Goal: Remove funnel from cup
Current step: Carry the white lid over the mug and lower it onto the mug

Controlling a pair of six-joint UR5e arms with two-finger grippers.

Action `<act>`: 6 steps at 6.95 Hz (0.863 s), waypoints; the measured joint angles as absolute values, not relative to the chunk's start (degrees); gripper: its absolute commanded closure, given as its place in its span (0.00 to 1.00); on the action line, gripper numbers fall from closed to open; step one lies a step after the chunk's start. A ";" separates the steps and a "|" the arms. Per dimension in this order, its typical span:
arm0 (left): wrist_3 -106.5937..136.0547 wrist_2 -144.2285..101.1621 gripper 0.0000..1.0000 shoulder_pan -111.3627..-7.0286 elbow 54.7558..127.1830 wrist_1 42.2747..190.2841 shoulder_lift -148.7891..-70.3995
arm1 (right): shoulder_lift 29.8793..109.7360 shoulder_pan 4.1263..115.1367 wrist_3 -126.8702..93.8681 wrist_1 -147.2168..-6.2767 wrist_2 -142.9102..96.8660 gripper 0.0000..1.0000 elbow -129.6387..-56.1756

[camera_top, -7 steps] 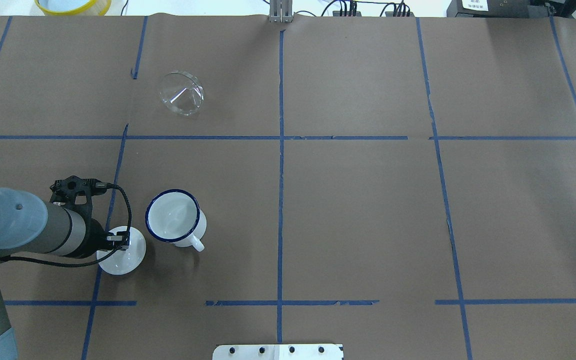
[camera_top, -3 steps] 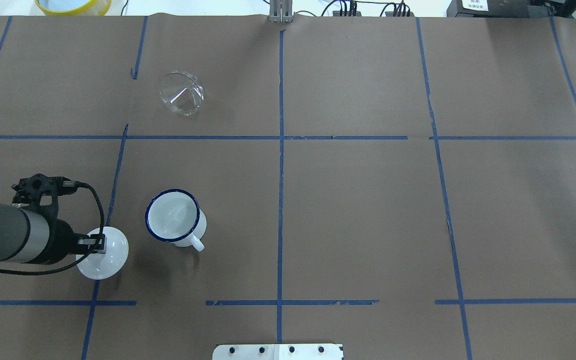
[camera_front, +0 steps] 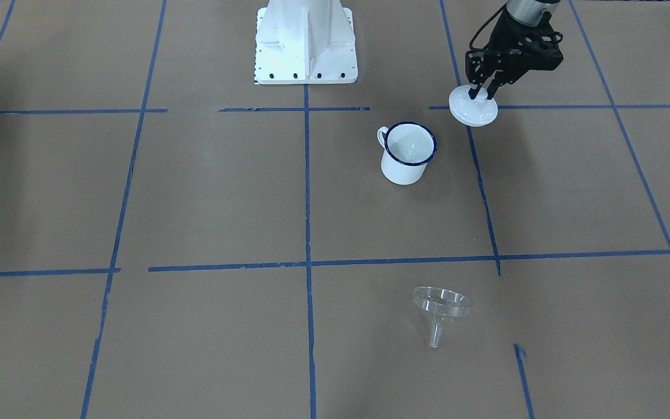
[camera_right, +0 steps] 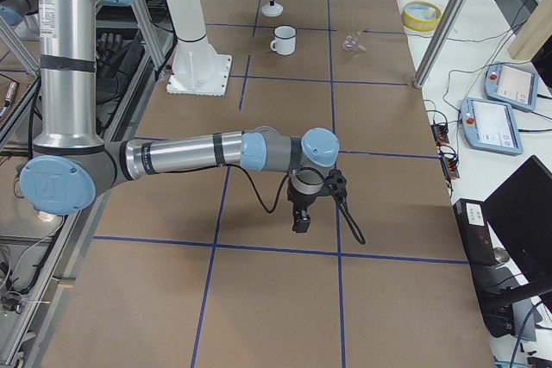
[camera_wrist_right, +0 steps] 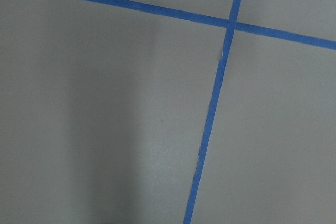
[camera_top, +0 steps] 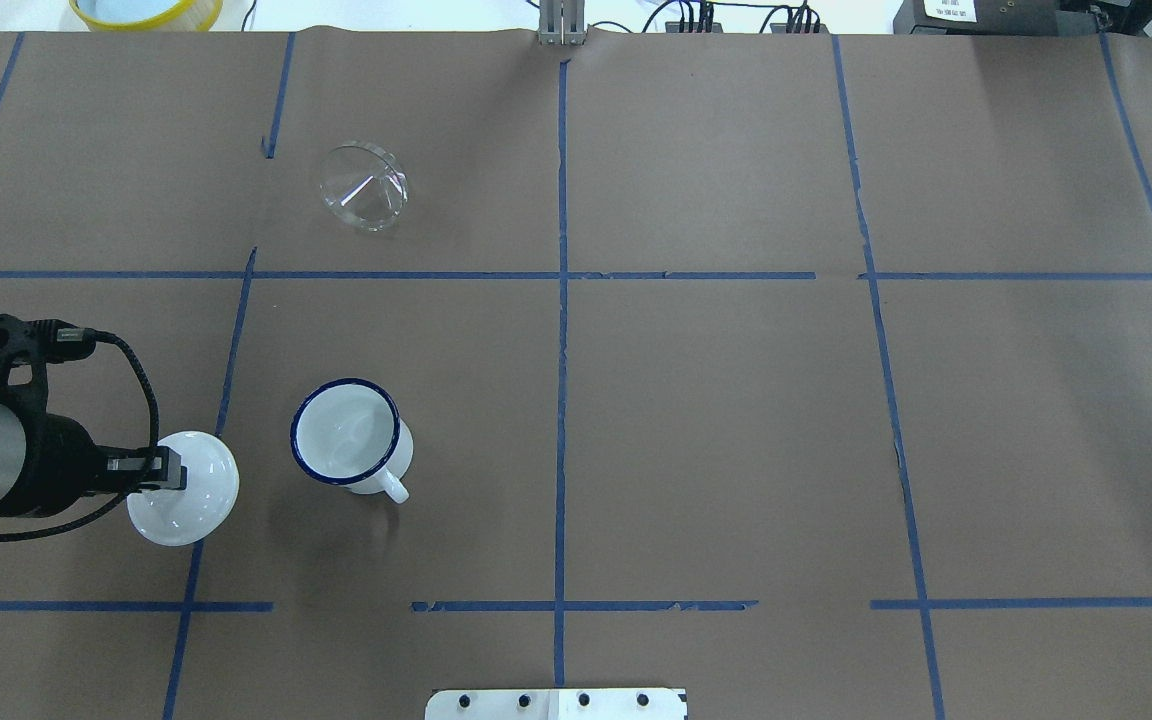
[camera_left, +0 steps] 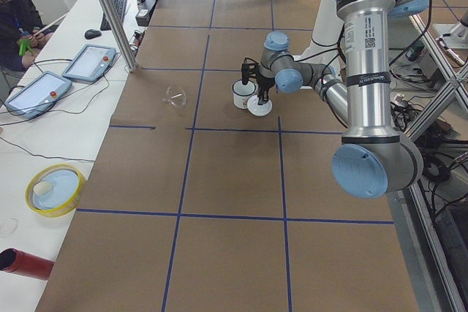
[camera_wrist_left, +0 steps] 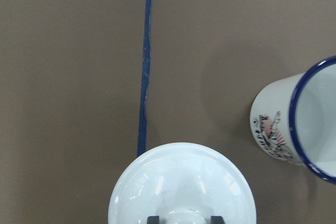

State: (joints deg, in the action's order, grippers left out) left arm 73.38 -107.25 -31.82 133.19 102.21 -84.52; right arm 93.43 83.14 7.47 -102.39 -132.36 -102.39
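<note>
The clear funnel (camera_top: 363,187) lies tipped on the brown table, far beyond the cup; it also shows in the front view (camera_front: 441,305). The white cup (camera_top: 346,432) with a blue rim stands upright and empty, also in the left wrist view (camera_wrist_left: 310,124). My left gripper (camera_top: 171,472) is shut on the knob of a white round lid (camera_top: 191,495), held to the left of the cup and apart from it. My right gripper (camera_right: 302,221) shows only in the exterior right view, far from the objects; I cannot tell whether it is open or shut.
Blue tape lines grid the brown paper. The robot's white base plate (camera_top: 556,703) is at the near edge. A yellow-rimmed bowl (camera_top: 146,10) sits off the far left corner. A metal post (camera_left: 110,12) and tablets (camera_left: 89,61) stand beyond the table's far edge.
My left arm has risen straight up with the white lid in its grip, beside the cup. The cup and the funnel have not moved.
</note>
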 measured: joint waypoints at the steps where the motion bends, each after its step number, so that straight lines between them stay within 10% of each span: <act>1: 73.37 -107.67 1.00 -32.50 132.93 96.78 -89.39 | 93.43 83.15 7.47 -102.39 -132.36 0.00 -102.39; 6: 73.30 -108.01 1.00 -32.61 122.28 80.99 -111.60 | 93.42 83.15 7.47 -102.39 -132.36 0.00 -102.39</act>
State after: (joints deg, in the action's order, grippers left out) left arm 73.30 -108.01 -32.61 122.28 80.99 -111.60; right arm 93.42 83.15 7.47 -102.39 -132.36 -102.39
